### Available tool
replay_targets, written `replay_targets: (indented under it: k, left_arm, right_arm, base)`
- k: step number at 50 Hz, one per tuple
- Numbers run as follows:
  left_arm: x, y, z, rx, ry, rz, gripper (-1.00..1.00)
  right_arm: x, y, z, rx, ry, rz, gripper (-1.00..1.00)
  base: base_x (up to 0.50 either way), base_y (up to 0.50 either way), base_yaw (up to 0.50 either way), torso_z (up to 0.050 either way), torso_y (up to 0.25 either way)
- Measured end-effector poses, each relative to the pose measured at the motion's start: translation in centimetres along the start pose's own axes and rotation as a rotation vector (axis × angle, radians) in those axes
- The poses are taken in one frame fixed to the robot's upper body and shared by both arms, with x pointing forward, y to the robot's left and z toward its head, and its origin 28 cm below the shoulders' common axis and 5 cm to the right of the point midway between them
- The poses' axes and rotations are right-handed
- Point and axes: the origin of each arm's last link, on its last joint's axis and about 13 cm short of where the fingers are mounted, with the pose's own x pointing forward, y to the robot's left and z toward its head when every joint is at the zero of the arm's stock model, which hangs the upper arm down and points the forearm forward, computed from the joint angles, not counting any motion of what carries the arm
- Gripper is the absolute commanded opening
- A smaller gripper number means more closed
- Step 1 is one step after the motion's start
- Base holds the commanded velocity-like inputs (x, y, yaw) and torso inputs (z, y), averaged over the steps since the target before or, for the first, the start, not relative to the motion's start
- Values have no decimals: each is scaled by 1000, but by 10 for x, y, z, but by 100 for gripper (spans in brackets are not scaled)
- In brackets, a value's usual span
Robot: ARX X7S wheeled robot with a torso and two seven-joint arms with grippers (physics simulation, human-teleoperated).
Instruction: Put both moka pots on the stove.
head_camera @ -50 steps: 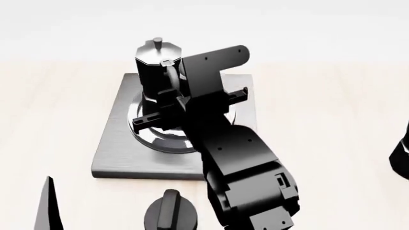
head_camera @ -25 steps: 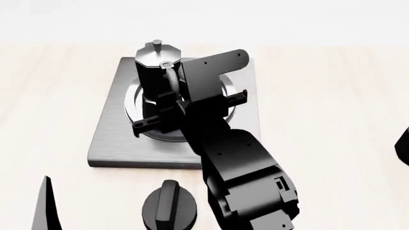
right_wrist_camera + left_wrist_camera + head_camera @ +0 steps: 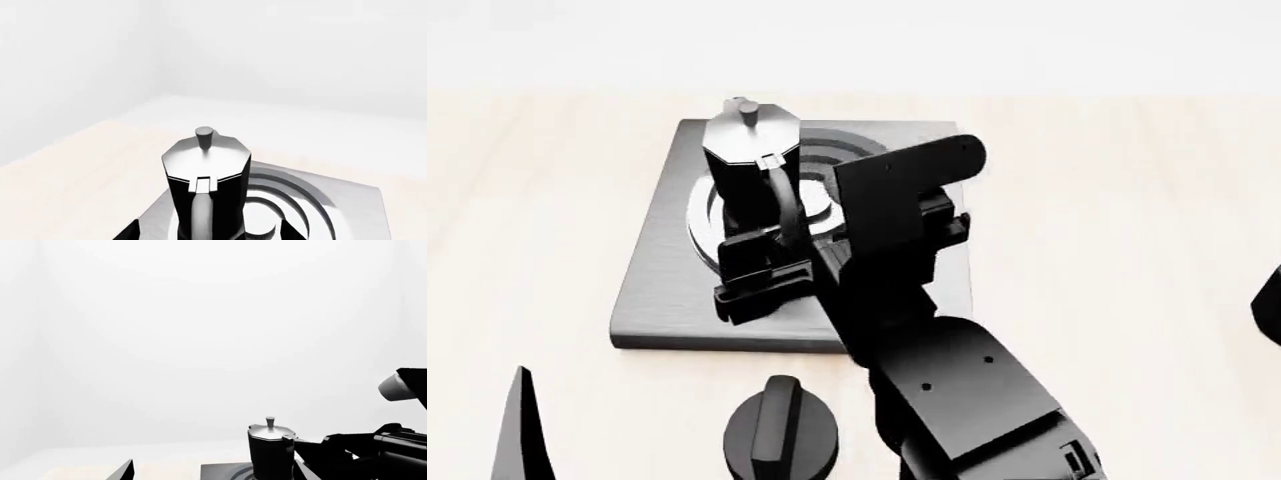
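— How many glossy black faceted moka pots with silvery lids [image 3: 747, 160] show?
— Two, one of them only partly, at the right edge of the head view.
— And flat square brushed-grey metal stoves with dark ring burners [image 3: 654, 300]?
— One, lying on the pale wooden surface [image 3: 521, 200].
— Short black round knobs with a ridge [image 3: 781, 432]?
— One as well.
— Robot arms?
— One glossy black arm [image 3: 948, 400] partly in view.

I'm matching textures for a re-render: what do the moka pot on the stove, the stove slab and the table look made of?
The moka pot looks like glossy black metal or enamel, with a silvery polished lid that catches highlights. The stove reads as brushed grey metal, streaked and matte, with shinier dark burner rings. The table looks like pale wood with faint grain. All are simulator renders, so these are only looks.
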Motion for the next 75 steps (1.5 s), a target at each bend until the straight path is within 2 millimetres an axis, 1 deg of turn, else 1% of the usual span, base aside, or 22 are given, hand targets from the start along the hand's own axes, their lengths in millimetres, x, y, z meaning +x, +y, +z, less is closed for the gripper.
replay_targets:
  k: [7,18,24,33,41,53,64,75]
  left_arm:
    - [0,0,0,1,0,-1,100]
    - [0,-1,1,0,-1,-1,100]
    - [-1,-1,1,0,0,-2,100]
    - [-1,-1,1,-2,0,-1,100]
    - [-1,-1,1,-3,-1,-1,100]
    - [-1,-1,2,1,-3,0,100]
    - [-1,0,2,3,-4,2,100]
    - [0,0,2,4,-6,4,100]
  right_arm:
    - [-37,5,11,11,-73,-2,100]
    - [-94,7,42,25,-190,-12,100]
    - [-115,4,53,-5,-231,-62,100]
    - [-142,-7,69,-64,-304,-155,100]
    - [-165,-25,75,-106,-330,-248,100]
    - [-192,-59,78,-168,-308,-396,100]
    - [-211,-99,81,-190,-243,-527,100]
    - [-225,-137,83,-173,-123,-607,100]
  base:
    - [0,0,0,0,0]
    - [0,0,0,0,0]
    - [0,0,0,0,0]
    - [0,0,0,0,0]
    - [0,0,0,0,0]
    - [0,0,0,0,0]
    - [0,0,0,0,0]
    - [0,0,0,0,0]
